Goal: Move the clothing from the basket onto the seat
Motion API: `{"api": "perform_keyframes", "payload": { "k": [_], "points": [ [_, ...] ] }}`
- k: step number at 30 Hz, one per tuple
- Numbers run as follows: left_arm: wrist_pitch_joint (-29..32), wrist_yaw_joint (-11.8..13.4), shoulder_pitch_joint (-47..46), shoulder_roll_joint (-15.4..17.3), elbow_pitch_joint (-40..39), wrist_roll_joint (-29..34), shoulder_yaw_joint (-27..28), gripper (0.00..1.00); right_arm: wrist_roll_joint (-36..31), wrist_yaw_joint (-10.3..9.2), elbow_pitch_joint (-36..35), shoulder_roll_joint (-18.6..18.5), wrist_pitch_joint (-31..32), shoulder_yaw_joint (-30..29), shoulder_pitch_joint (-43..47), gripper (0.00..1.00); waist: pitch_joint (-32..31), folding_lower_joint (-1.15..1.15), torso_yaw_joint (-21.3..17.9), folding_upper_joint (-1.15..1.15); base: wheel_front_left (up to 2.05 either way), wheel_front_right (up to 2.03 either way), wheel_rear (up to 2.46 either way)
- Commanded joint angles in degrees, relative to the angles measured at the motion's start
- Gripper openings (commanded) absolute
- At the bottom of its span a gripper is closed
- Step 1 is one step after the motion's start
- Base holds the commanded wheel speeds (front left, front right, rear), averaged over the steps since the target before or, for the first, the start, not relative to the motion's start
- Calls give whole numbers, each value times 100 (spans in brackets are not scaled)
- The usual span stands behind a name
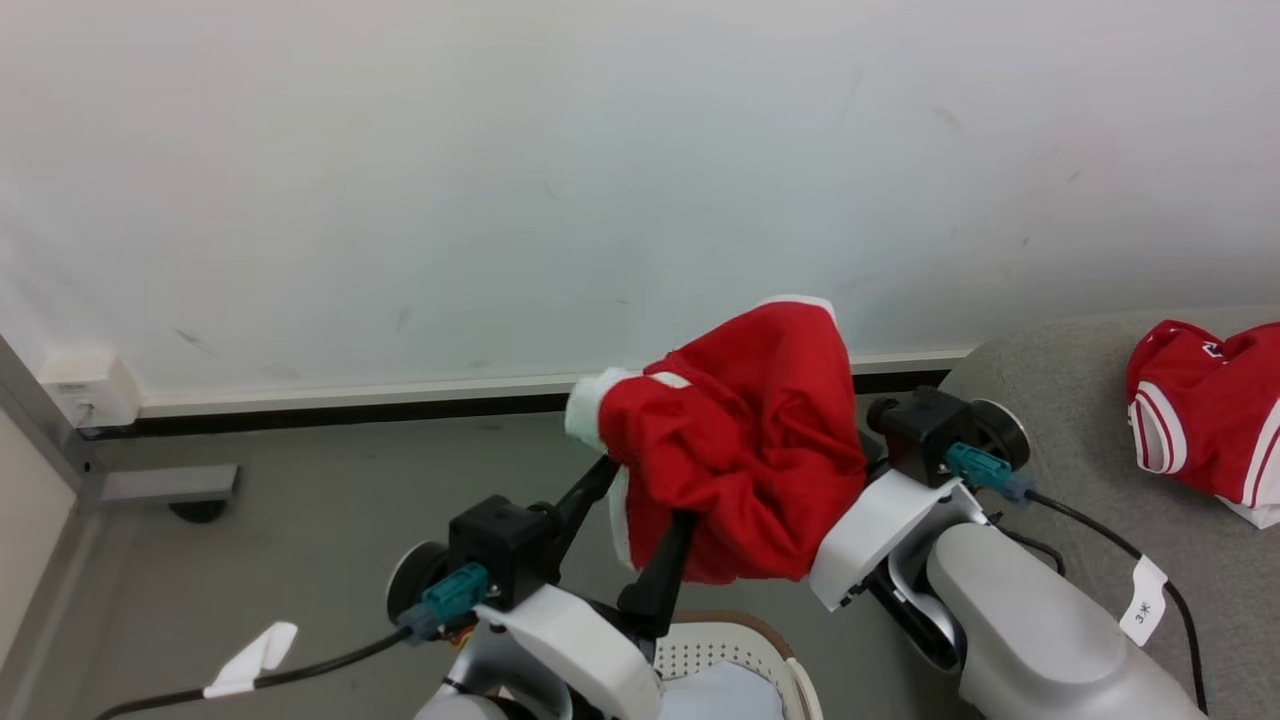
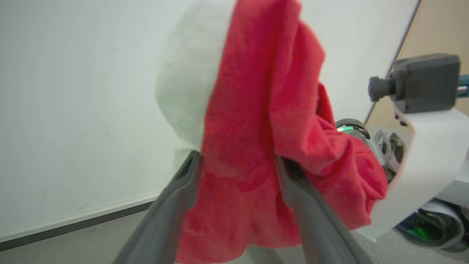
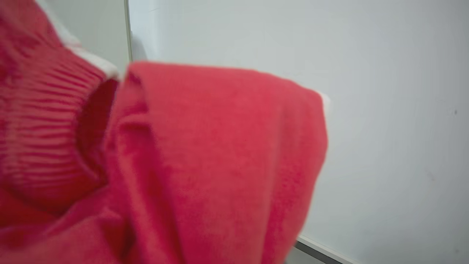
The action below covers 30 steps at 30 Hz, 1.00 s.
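1. White plastic box (image 1: pixel 90 390) sits low on the pale wall (image 1: pixel 500 180) at the far left. A grey plate (image 1: pixel 165 485) lies on the grey floor (image 1: pixel 320 520) just below it.
2. A blank white tag (image 1: pixel 250 660) hangs on the cable trailing from the left arm.
3. The left pincer (image 1: pixel 645 495) is raised in front of the wall with its two dark fingers (image 2: pixel 176 205) wide apart. The red garment (image 1: pixel 750 440) is bunched between them and falls over the right finger. Whether they press the cloth cannot be told.
4. The red garment, with white bands at its edges, hangs in the air between the two arms, above the floor and clear of both basket and sofa.
5. The basket (image 1: pixel 720 650) shows at the bottom edge, below the garment, with a pale blue cloth (image 1: pixel 710 695) inside.
6. The right pincer (image 1: pixel 872 452) reaches into the garment from the right. Its fingers are buried in the fabric, so its opening cannot be told.
7. A white tag (image 1: pixel 1143 600) on the right arm's cable reads "3米".
8. The grey sofa (image 1: pixel 1060 420) stands at the right, and a second red garment (image 1: pixel 1210 420) lies on it.
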Motion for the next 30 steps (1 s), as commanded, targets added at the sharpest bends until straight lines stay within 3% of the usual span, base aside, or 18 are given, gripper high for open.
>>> {"api": "perform_keyframes", "payload": {
  "k": [1, 13, 30],
  "points": [
    [-61, 28, 83, 68, 10, -31, 29, 100, 56, -13, -53, -67, -40, -93, 71, 0, -1, 0, -25, 0, 0, 0, 0],
    [-181, 92, 155, 133, 128, 7, 20, 100, -84, -13, -278, -363, -33, -536, 102, 0, 86, 0, -378, 0, 0, 0, 0],
    [-177, 72, 165, 155, 156, -23, -139, 100, -288, -13, -690, -714, -28, -915, 262, 0, 313, 0, -1865, 0, 0, 0, 0]
  ]
}}
